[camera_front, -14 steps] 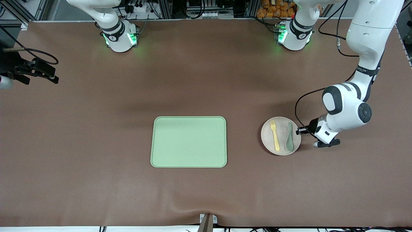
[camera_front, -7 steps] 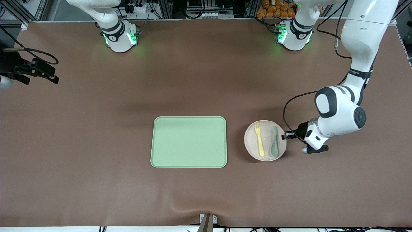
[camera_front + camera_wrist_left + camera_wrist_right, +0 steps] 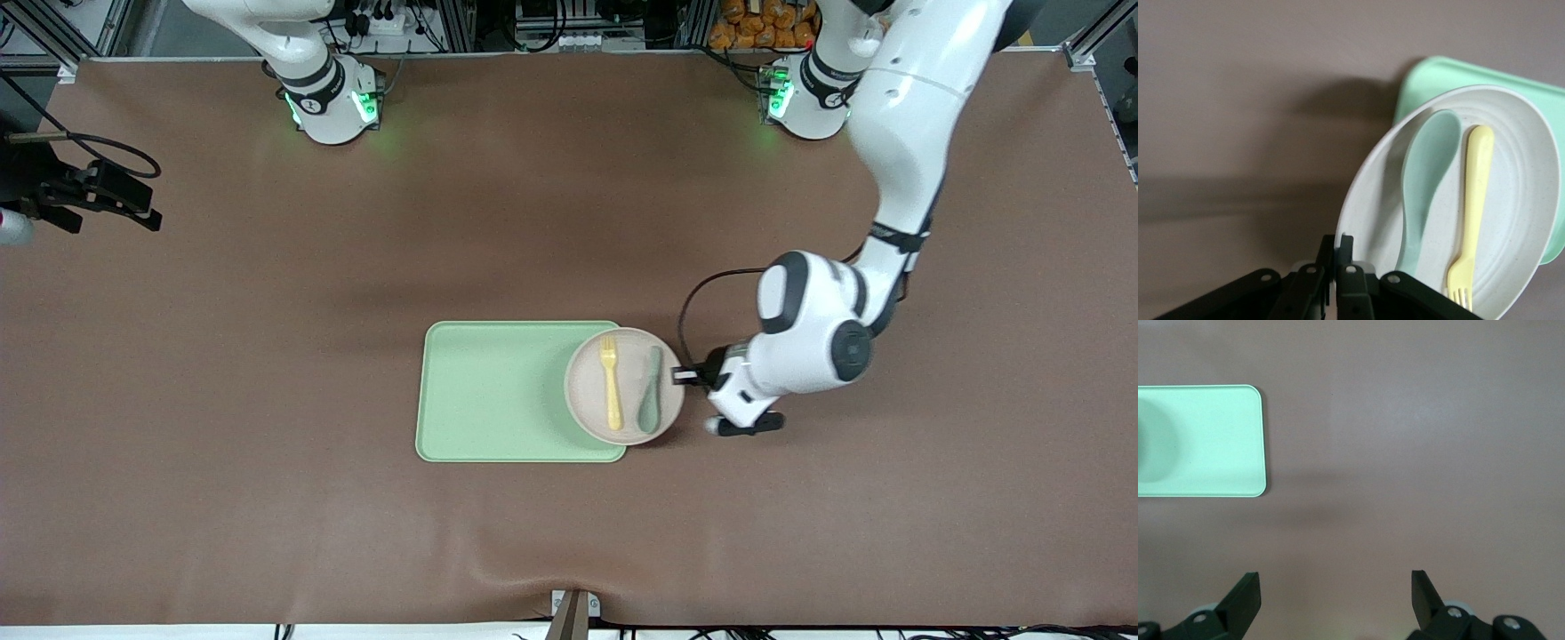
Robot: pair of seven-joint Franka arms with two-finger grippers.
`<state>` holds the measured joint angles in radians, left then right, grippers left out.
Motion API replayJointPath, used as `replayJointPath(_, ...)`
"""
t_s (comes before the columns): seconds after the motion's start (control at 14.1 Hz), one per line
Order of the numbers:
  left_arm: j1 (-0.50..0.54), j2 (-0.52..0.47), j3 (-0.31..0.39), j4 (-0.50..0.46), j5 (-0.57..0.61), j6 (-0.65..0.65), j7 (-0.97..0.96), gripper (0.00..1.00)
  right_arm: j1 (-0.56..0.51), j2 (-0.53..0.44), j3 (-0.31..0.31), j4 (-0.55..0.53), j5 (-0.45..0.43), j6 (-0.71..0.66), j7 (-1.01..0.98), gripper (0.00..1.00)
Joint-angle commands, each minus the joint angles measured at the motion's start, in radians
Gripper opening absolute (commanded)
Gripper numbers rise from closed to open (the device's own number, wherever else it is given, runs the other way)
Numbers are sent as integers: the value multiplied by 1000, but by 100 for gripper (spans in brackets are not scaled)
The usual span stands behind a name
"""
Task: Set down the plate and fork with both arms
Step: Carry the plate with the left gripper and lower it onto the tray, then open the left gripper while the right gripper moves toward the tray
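The pale beige-pink plate [image 3: 587, 400] carries the yellow fork [image 3: 612, 388] and a muted green spoon [image 3: 649, 393] side by side. My left gripper [image 3: 683, 375] is shut on the plate's rim and holds it over the end of the light green tray [image 3: 498, 391] toward the left arm, part of the plate overhanging the tray's edge. The left wrist view shows the shut gripper [image 3: 1338, 243] on the plate [image 3: 1518, 200], with the fork [image 3: 1475, 193], spoon [image 3: 1425, 173] and tray [image 3: 1438, 73]. My right gripper [image 3: 107, 194] waits open and empty, high over the right arm's end of the table.
The brown table mat [image 3: 267, 356] surrounds the tray. The right wrist view shows the open right gripper [image 3: 1335, 583] over bare mat, with the tray's end [image 3: 1205, 440] off to one side. A small clamp [image 3: 573, 609] sits at the table's near edge.
The left arm has carried the plate, with fork and spoon on it, from the table toward the left arm's end across to over the tray's edge. The right arm has not moved.
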<state>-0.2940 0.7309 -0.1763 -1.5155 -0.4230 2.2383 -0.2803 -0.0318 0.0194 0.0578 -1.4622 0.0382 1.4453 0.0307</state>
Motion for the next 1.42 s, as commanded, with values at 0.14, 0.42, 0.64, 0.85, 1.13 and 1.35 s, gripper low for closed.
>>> replayJointPath(0.14,-88,105,12,115,26,55,-51,0,-7,4,2,8,8,7,-12,100)
replayJointPath(0.42,-137,145,14,115,26,170,-50,0,-2,8,2,13,11,9,-12,100)
replayJointPath(0.64,-154,165,14,113,27,219,-45,0,-2,14,4,8,9,-5,-35,100)
replayJointPath(0.85,-154,162,14,113,42,228,-45,33,0,33,4,10,11,-16,-78,100)
replayJointPath(1.13,-142,116,17,109,99,215,-57,100,55,37,8,14,9,-20,-80,100)
replayJointPath(1.35,-139,10,55,109,119,79,-72,100,79,79,10,34,43,-2,-78,100)
